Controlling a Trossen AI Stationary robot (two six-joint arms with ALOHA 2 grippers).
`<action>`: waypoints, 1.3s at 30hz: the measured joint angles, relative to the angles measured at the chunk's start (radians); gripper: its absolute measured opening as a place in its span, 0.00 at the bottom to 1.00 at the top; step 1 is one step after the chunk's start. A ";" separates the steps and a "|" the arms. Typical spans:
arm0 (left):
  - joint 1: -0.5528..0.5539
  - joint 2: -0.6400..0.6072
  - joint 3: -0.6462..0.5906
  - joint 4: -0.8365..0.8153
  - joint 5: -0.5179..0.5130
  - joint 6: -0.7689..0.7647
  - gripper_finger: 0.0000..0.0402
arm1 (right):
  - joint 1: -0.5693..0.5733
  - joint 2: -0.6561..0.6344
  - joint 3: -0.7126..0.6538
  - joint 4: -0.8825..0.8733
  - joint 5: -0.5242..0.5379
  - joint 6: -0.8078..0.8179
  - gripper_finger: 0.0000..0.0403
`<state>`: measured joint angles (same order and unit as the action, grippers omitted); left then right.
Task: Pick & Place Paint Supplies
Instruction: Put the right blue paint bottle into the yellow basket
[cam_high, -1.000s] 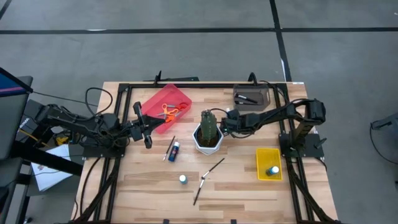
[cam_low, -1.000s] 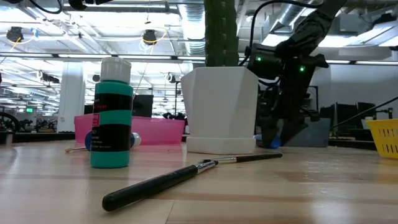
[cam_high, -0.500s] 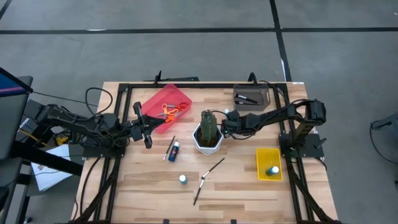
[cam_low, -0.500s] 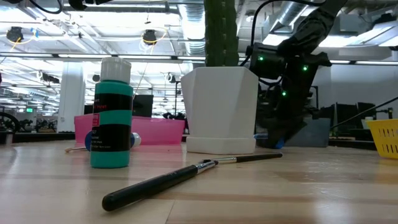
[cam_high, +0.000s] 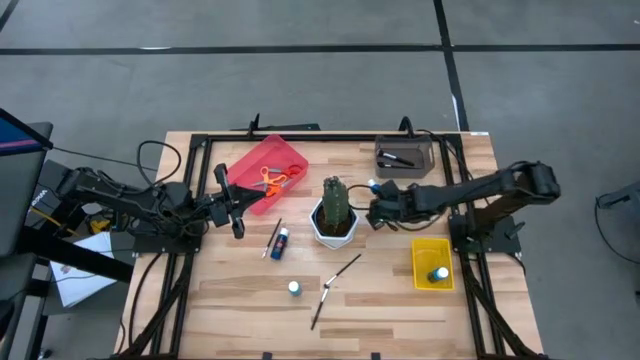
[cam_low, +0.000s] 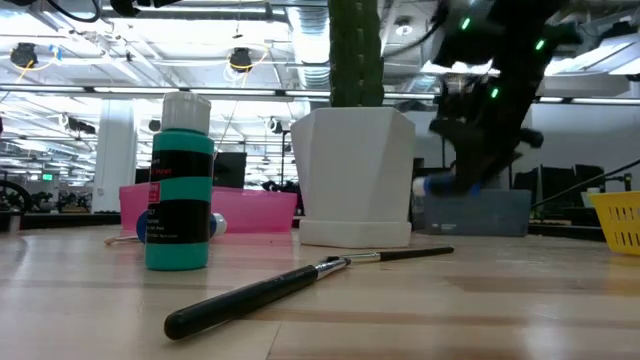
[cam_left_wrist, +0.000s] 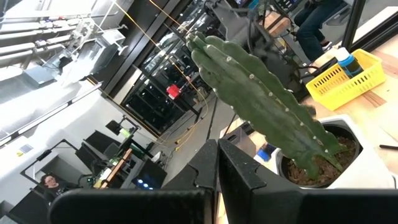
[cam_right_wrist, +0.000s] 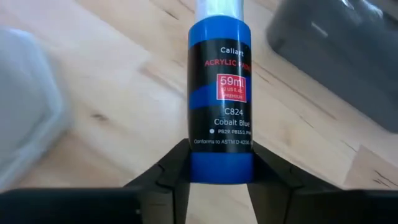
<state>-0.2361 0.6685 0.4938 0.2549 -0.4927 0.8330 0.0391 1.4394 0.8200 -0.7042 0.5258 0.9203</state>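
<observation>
Blue paint bottle (cam_right_wrist: 221, 93), white cap: lying level above the table, just right of the cactus pot (cam_high: 334, 229).

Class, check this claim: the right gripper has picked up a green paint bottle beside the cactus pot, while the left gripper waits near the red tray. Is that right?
One detail is wrong: the bottle held in the right gripper is blue, labelled Cobalt Blue, as the right wrist view shows. The rest holds: it is beside the cactus pot, and the left gripper waits near the red tray.

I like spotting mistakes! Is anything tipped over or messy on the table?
A little. One blue paint bottle lies on its side left of the cactus pot, while another bottle stands upright. Two paintbrushes lie loose, meeting at an angle. Nothing looks spilled or broken.
</observation>
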 joint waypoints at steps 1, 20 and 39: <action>0.000 0.000 0.000 0.000 0.000 0.000 0.02 | 0.018 -0.026 0.000 -0.012 0.000 -0.005 0.31; 0.000 0.000 0.000 0.016 0.002 -0.011 0.02 | 0.422 -0.242 0.000 -0.011 -0.208 0.166 0.31; -0.105 0.125 0.001 0.255 0.344 -0.210 0.08 | 0.727 -0.252 0.002 0.689 0.308 -0.474 0.31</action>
<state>-0.3406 0.7938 0.4950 0.5101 -0.1483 0.6230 0.7658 1.1871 0.8215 -0.0153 0.8341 0.4464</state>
